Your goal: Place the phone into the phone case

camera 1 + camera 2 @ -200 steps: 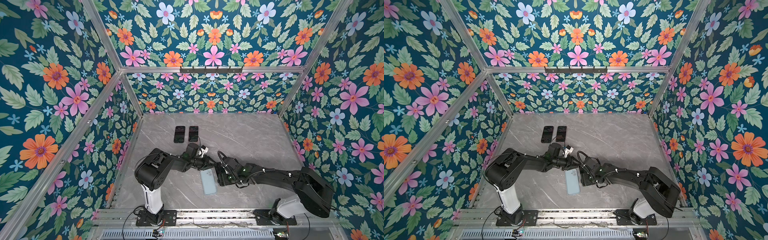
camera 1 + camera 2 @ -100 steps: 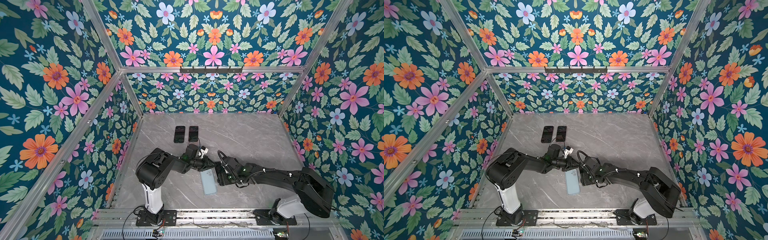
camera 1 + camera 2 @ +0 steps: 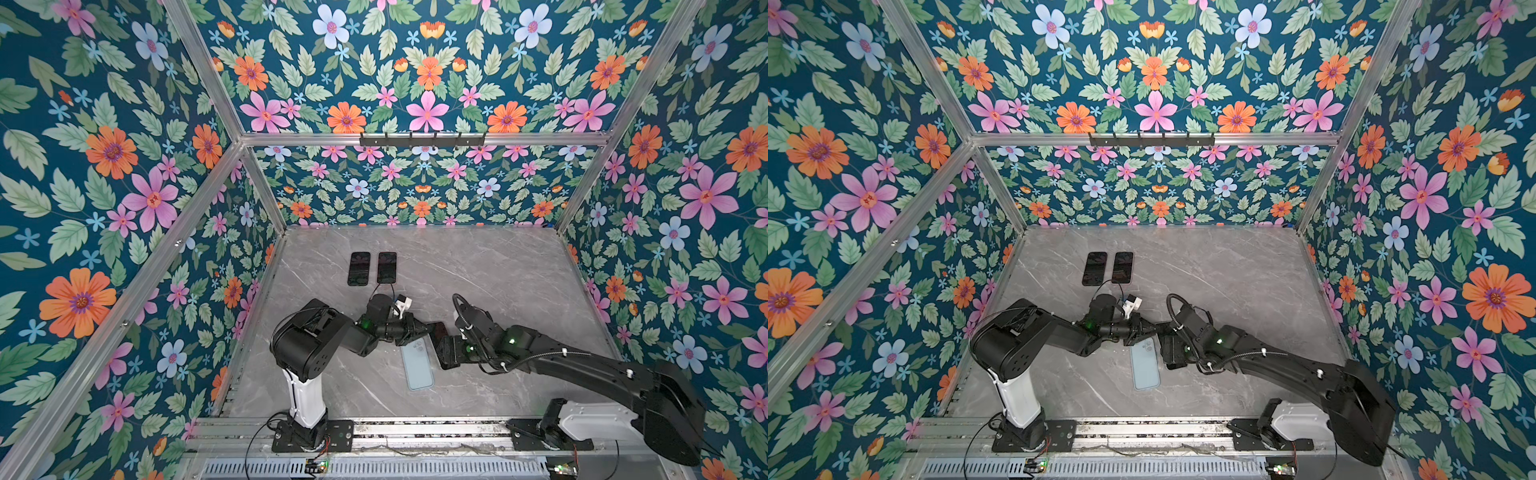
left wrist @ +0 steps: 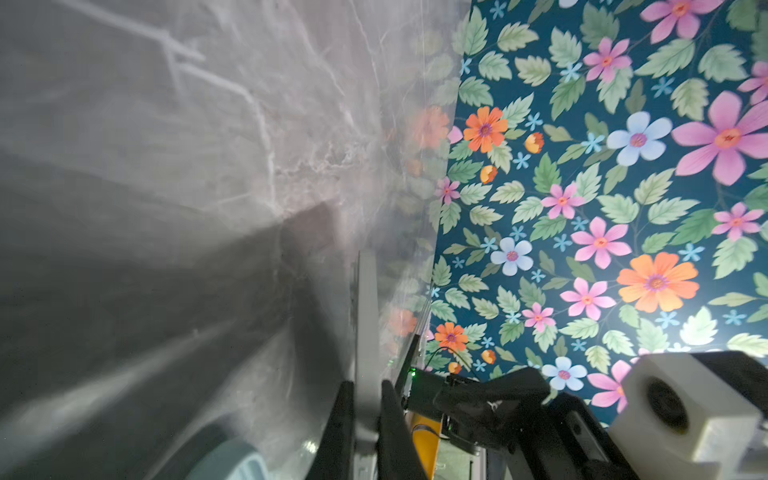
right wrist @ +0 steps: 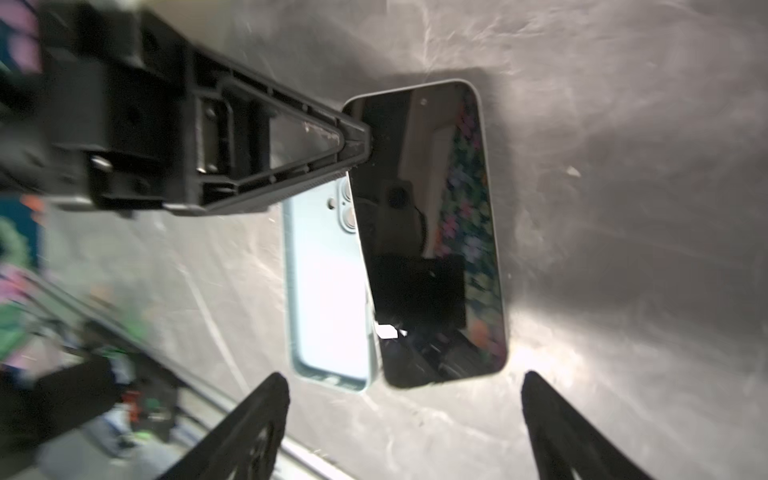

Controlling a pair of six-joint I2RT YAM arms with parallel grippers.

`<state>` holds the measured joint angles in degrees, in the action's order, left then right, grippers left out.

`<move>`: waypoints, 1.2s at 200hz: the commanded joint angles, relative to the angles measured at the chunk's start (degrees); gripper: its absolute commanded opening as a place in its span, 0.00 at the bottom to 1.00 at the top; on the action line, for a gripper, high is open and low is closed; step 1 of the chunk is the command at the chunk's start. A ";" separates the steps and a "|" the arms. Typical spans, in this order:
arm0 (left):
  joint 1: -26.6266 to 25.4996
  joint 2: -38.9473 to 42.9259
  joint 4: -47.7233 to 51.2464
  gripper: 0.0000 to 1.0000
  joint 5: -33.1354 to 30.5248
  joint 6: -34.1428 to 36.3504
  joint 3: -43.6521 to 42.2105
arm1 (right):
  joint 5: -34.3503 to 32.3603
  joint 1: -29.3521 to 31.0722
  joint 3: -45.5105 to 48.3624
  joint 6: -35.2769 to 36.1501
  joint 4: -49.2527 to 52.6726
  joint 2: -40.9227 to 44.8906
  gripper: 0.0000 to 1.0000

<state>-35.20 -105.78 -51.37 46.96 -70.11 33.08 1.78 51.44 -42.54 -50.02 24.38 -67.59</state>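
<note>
Over at the back left of the marble table (image 3: 498, 282), two spare phones (image 3: 358, 269) lie flat side by side, well apart from everything else. Closer in, the left gripper (image 3: 420, 330) is clamped tight on the top corner of the phone (image 5: 432, 232). Its dark screen faces up, and the left wrist view shows it edge-on between the fingers. The light blue phone case (image 3: 417, 368) lies flat just beside it, and the phone's long edge overlaps the case's rim, so it's not seated. The right gripper (image 5: 403, 376) hovers at the phone's bottom end, jaws spread wide, holding nothing.
</note>
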 commanded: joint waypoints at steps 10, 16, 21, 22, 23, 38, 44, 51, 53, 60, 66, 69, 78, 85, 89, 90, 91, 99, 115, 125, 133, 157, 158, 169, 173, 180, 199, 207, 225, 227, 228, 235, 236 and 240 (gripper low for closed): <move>-0.98 0.40 -16.44 0.00 -4.15 -12.25 -0.48 | -2.91 -0.11 8.89 -25.19 -7.74 11.95 0.84; -1.24 0.44 -17.87 0.00 -4.72 -13.44 -0.45 | -3.85 -0.48 12.33 -29.40 -10.96 15.02 0.82; -1.39 0.53 -18.58 0.00 -5.17 -14.31 -0.31 | -4.64 -0.90 15.16 -33.01 -13.06 17.49 0.81; -1.46 0.55 -18.71 0.00 -5.28 -14.42 -0.26 | -4.84 -1.04 15.67 -33.68 -13.62 18.15 0.80; -1.46 0.56 -18.78 0.00 -5.33 -14.52 -0.23 | -4.98 -1.15 16.19 -34.33 -14.08 18.66 0.80; -1.73 0.90 -20.32 0.00 -6.98 -16.24 -0.57 | -7.62 -2.52 24.41 -43.44 -20.47 26.18 0.74; -1.83 1.01 -21.03 0.00 -7.66 -16.79 -0.92 | -9.14 -2.57 26.73 -46.15 -21.81 28.82 0.73; -1.84 1.08 -21.80 0.00 -8.30 -17.44 -1.30 | -10.59 -2.50 28.56 -47.72 -22.67 31.67 0.72; -1.88 1.09 -21.94 0.00 -8.47 -17.54 -1.38 | -10.88 -2.56 28.87 -48.07 -22.70 32.31 0.71; -1.89 1.25 -22.42 0.00 -8.92 -17.85 -1.57 | -11.84 -2.50 29.62 -48.74 -22.34 34.39 0.72; -1.87 1.27 -22.62 0.00 -9.24 -18.02 -1.67 | -12.54 -2.57 30.18 -49.30 -22.30 35.78 0.71; -1.89 1.27 -22.75 0.00 -9.45 -18.17 -1.71 | -12.85 -2.57 30.54 -49.51 -22.53 36.33 0.72; -1.96 1.15 -23.42 0.00 -9.88 -18.68 -1.79 | -13.70 -2.50 31.78 -50.50 -24.31 37.40 0.71; -2.06 0.87 -24.54 0.00 -10.28 -19.41 -1.87 | -14.22 -2.55 33.05 -51.23 -26.45 37.64 0.70; -2.07 0.57 -25.33 0.00 -10.46 -20.01 -1.88 | -14.46 -2.55 33.51 -51.83 -27.36 37.50 0.70; -2.11 0.48 -25.56 0.00 -10.51 -20.13 -1.88 | -14.49 -2.56 33.59 -52.02 -27.63 37.47 0.70; -2.18 0.39 -25.81 0.00 -10.54 -20.27 -1.92 | -14.60 -2.57 33.67 -52.15 -27.76 37.37 0.70; -2.33 -0.35 -28.08 0.00 -10.82 -21.61 -1.97 | -15.02 -2.53 34.22 -53.01 -29.29 36.49 0.69; -2.71 -2.02 -32.26 0.00 -11.17 -24.21 -1.97 | -15.16 -2.52 34.68 -53.33 -33.09 33.79 0.68; -2.96 -2.89 -34.08 0.00 -11.34 -25.17 -1.89 | -15.30 -2.58 34.89 -52.85 -37.05 31.64 0.68; -3.08 -3.41 -35.15 0.00 -11.52 -25.73 -2.03 | -15.00 -2.82 34.93 -52.28 -39.14 30.17 0.67; -3.13 -3.91 -36.74 0.00 -11.77 -26.46 -2.47 | -14.01 -3.86 34.92 -51.28 -42.60 27.47 0.62; -3.13 -3.91 -36.76 0.00 -11.74 -26.47 -2.48 | -14.00 -3.88 34.91 -51.21 -42.72 27.36 0.61; -3.20 -3.96 -36.78 0.00 -11.73 -26.57 -2.50 | -14.09 -4.13 34.54 -50.22 -43.79 26.68 0.57; -3.12 -3.91 -36.79 0.00 -11.73 -26.62 -2.49 | -14.07 -4.09 34.28 -49.85 -43.83 26.49 0.56; -3.18 -3.98 -36.97 0.00 -11.80 -26.77 -2.49 | -14.00 -4.17 33.75 -49.36 -43.59 26.17 0.53; -3.25 -3.91 -37.13 0.00 -11.80 -26.88 -2.52 | -13.78 -4.27 33.16 -48.86 -44.05 25.40 0.47; -3.38 -3.91 -37.21 0.00 -11.87 -26.84 -2.58 | -13.58 -4.29 33.15 -48.69 -44.89 25.08 0.45; -3.38 -3.92 -37.73 0.00 -12.18 -27.15 -2.89 | -12.82 -4.29 32.90 -48.17 -45.86 24.51 0.41; -3.38 -3.91 -37.74 0.00 -12.23 -27.16 -2.92 | -12.74 -4.28 32.84 -48.16 -45.97 24.52 0.40; -3.38 -3.91 -37.74 0.00 -12.24 -27.13 -2.93 | -12.71 -4.26 32.81 -48.11 -45.98 24.52 0.40; -3.33 -3.87 -37.75 0.00 -12.32 -27.10 -3.01 | -12.44 -4.24 32.66 -47.91 -46.15 24.43 0.38; -3.36 -3.85 -37.75 0.00 -12.33 -27.10 -3.02 | -12.38 -4.29 32.68 -47.90 -46.16 24.43 0.38; -3.38 -3.74 -37.75 0.00 -12.39 -27.17 -3.02 | -12.27 -4.25 32.57 -47.81 -46.20 24.42 0.36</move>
<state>-38.61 -109.89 -84.36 34.68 -96.49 30.15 -11.88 47.18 -9.37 -97.23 -18.70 -42.96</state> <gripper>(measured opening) 0.114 0.392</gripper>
